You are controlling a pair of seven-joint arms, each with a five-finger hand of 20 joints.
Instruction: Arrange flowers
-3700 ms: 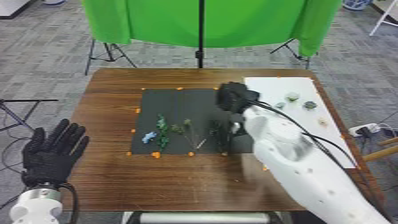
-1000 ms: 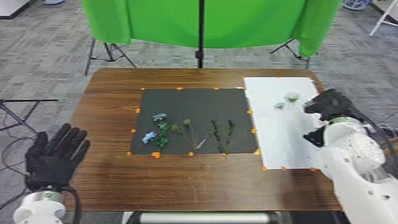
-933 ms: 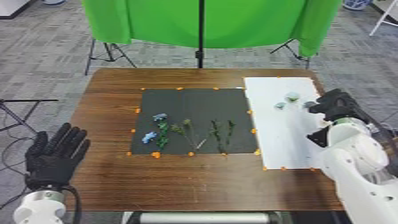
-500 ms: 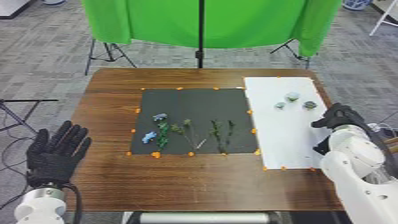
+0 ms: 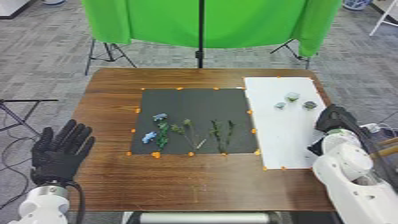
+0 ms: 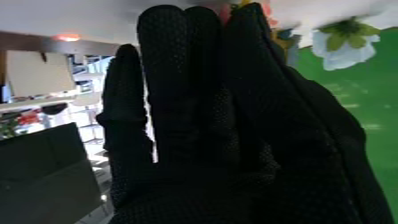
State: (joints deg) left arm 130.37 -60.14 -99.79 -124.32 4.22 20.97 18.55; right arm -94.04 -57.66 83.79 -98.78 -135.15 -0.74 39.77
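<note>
Right hand at the table's right edge, fingers straight

In the head view, the right arm [image 5: 364,192] comes in from the bottom right corner and slants forward, with its hand [image 5: 332,120] beside the far part of the table's right edge, by the white sheet [image 5: 280,135]. The wrist view shows the fingers [image 6: 164,75] straight and close together. An orange-and-pink flower [image 6: 273,14] peeks out behind their tips; whether the hand holds it, I cannot tell. A pale flower [image 6: 342,50] with green leaves under its petals is just beside it.

The left hand [image 5: 58,157] lies open over the table's left edge, palm flat, fingers straight and slightly spread, holding nothing.

Three small flower heads [image 5: 292,96] sit on the far part of the white sheet. On the dark mat [image 5: 191,100], blue flowers [image 5: 149,136] and green sprigs [image 5: 216,132] lie side by side in the near half, on the wooden table [image 5: 213,185].
</note>
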